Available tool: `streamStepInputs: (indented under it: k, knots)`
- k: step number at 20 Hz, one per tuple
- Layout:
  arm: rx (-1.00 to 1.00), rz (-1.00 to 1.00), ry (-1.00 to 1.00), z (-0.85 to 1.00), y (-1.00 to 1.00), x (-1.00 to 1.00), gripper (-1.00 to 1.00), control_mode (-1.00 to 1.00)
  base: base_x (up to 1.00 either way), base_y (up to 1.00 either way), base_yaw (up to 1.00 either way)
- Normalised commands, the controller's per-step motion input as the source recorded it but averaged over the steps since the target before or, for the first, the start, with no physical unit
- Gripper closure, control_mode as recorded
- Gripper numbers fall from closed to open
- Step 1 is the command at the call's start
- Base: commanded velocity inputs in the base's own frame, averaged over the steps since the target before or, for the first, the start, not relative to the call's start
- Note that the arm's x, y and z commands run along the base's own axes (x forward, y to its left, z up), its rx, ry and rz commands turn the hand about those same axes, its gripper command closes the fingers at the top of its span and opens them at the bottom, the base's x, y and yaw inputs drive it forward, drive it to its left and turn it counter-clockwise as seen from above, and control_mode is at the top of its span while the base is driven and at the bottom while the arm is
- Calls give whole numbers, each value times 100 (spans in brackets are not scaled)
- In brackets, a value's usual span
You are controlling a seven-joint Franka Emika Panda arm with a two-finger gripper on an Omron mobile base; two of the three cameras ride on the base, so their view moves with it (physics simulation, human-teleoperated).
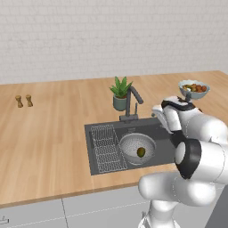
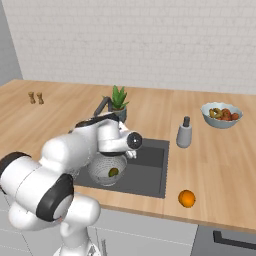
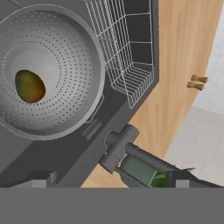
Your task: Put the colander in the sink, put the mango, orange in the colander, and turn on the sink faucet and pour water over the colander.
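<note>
A kitchen: wooden counter with built-in sink, faucet, white-brick wall

A wall of pale whitewashed brick is seen across the top of both base views. Below it, a light wooden counter is spread across the middle of each frame, its grain running front to back. Pale grey cabinet fronts are shown along the bottom left of the left base view, divided by thin seams. Soft, even light is cast, with faint shadows.
</note>
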Motion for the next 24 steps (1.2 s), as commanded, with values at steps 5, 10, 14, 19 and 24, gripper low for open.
streamStepInputs:
  k: [5,10,14,19,24]
  knots:
    - [-12,0,7,39,-67,0,-100,-100,0,0,0]
    - [-13,0,16,39,-76,-3,-100,-100,0,0,0]
    - [-16,0,22,17,-80,-6,-100,-100,0,0,0]
    - [-19,0,28,0,-67,0,-100,-100,0,0,0]
    - [-23,-1,29,0,-58,-3,-100,-100,0,0,0]
